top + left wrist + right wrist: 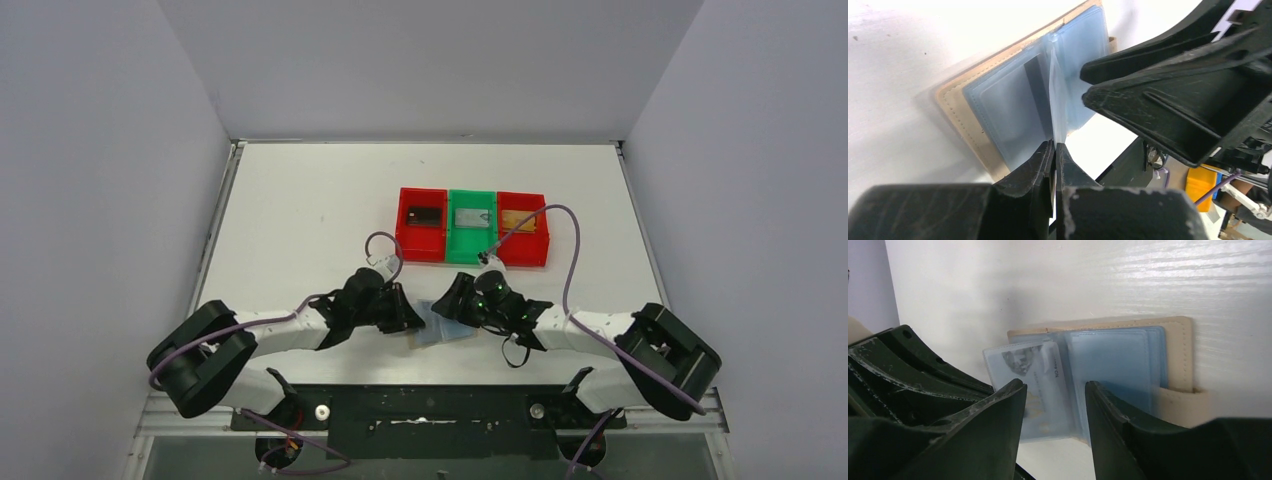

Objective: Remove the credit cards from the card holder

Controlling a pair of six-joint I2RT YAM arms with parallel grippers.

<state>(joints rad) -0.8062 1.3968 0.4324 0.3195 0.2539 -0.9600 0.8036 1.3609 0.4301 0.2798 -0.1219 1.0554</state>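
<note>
The card holder lies open on the white table between my two grippers, tan outside with pale blue-grey sleeves. My left gripper is shut on the edge of one clear sleeve, which stands upright from the spine. A dark stripe of a credit card shows through the panel to its left. In the right wrist view a pale printed credit card sits in the lifted sleeve of the holder. My right gripper is open just in front of that sleeve, holding nothing.
Three small trays stand in a row behind the holder: red, green and red, each with a card lying in it. The right gripper's black fingers fill the right of the left wrist view. Purple cables loop over both arms.
</note>
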